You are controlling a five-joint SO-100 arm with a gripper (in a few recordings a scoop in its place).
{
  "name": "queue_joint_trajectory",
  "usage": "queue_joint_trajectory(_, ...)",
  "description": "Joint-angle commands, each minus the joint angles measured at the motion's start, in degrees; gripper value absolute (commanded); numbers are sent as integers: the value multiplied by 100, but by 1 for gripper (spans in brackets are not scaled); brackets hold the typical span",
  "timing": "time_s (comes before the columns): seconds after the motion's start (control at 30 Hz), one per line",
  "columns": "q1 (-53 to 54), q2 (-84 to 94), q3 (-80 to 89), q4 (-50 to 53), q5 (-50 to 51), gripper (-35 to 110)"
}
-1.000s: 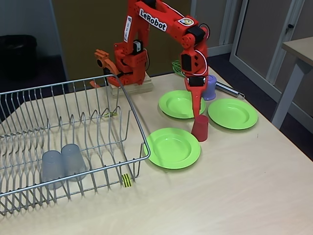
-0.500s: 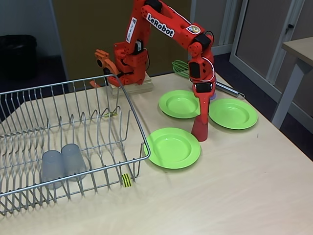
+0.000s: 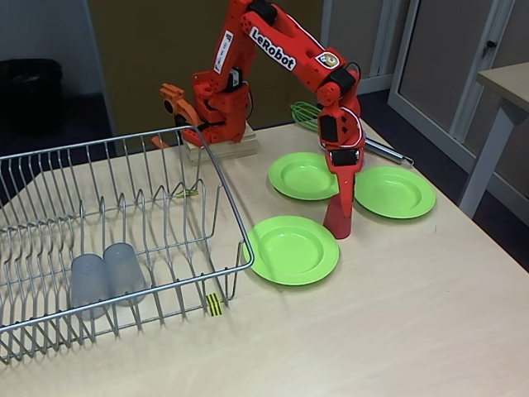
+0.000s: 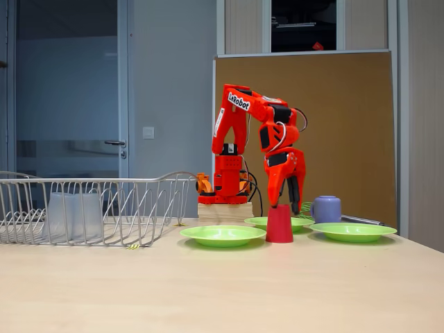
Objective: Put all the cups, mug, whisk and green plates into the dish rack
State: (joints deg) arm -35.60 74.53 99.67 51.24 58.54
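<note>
One small red cup [image 3: 338, 221] is standing by the green plates [image 3: 294, 249], with the gripper [image 4: 286, 200] spread open above it.

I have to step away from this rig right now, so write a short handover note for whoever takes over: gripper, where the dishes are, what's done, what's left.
Gripper: open, fingers straddling the top of the upside-down red cup, not yet closed or lifted.
Done: two grey cups stand inside the dish rack.
Left on the table: the red cup between the plates; three green plates; the purple mug behind the arm; the whisk at the far edge, beside the arm.
Next, probably: close on the red cup and carry it to the rack, then the mug, whisk and plates.
</note>
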Motion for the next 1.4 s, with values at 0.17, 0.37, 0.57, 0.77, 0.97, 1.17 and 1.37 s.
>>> queue_joint_trajectory(0.17, 141, 158, 431, -457, -123, 38)
queue_joint_trajectory(0.37, 193, 123, 545, -606, -141, 27)
queue_joint_trajectory(0.57, 246, 123, 501, -615, -185, 19)
queue_joint_trajectory(0.77, 272, 237, 114, -255, -396, 18)
queue_joint_trajectory(0.97, 422, 387, -1187, 1055, -1046, 18)
queue_joint_trajectory(1.17, 861, 387, -2610, 2197, -2206, 17)
queue_joint_trajectory(1.37, 1758, 879, -3032, 2795, -3727, 17)
